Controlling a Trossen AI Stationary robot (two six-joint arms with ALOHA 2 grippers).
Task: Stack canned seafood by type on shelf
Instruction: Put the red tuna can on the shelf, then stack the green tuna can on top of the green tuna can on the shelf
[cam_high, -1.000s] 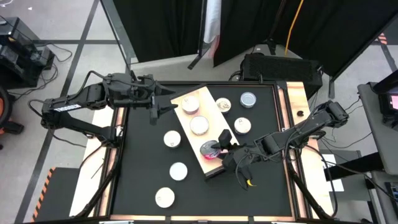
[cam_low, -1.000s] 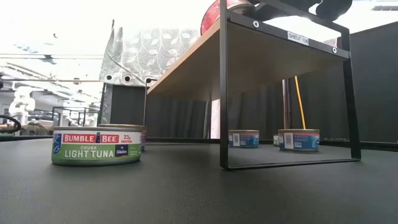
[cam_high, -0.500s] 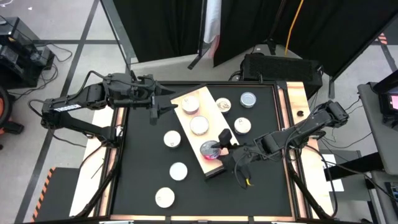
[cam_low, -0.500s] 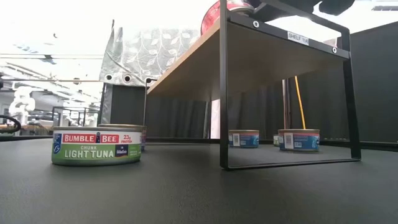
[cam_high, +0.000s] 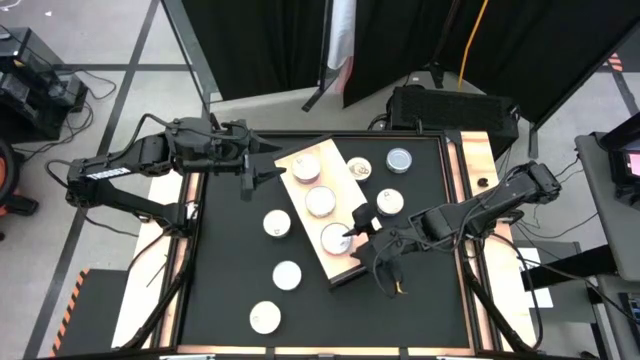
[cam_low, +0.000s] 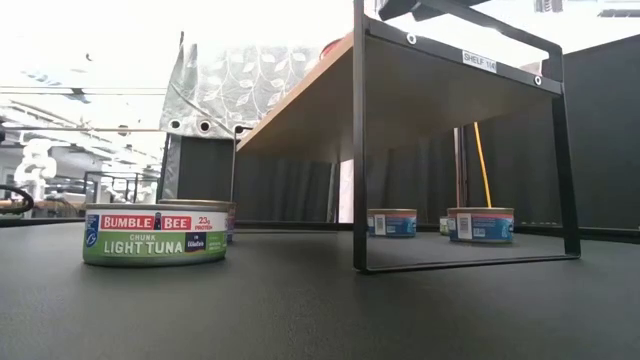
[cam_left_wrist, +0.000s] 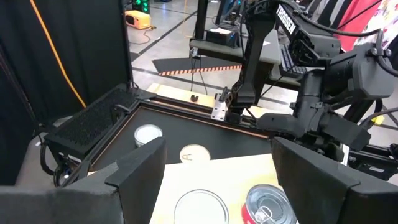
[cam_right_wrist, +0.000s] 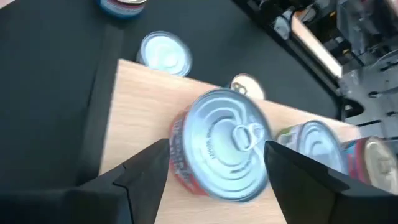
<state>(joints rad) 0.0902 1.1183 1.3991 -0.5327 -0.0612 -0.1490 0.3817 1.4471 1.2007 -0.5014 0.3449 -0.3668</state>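
Observation:
The shelf (cam_high: 346, 268) is a pale wood board on a black frame, slanting across the table. Three silvery-topped cans stand on it in a row. The nearest, a red-sided can (cam_high: 334, 238) (cam_right_wrist: 227, 143), rests flat on its base near the shelf's near end. My right gripper (cam_high: 353, 235) (cam_right_wrist: 216, 149) is open, slanting down over that can, one finger on either side of it. My left gripper (cam_high: 250, 172) (cam_left_wrist: 217, 180) hangs open and empty by the shelf's far left corner. Other cans (cam_high: 277, 223) lie about the black tabletop. My right gripper comes at the red-sided can from the table's right, slanting down, with its fingers (cam_right_wrist: 149, 171) beside the can's round wall (cam_right_wrist: 177, 149). Whether they touch it I cannot tell. The can sits on the shelf, top up.
Three cans (cam_high: 389, 202) stand right of the shelf and three more (cam_high: 287, 274) to its left and front. In the low view a green-labelled tuna can (cam_low: 155, 235) stands near, with the shelf's black frame (cam_low: 359, 150) beside it and two cans (cam_low: 482, 224) beyond.
My right gripper has opened wider, rolled at the wrist and risen a little. The red-sided can, tilted with its red wall showing a second ago, now lies flat on the shelf with its silvery top up.

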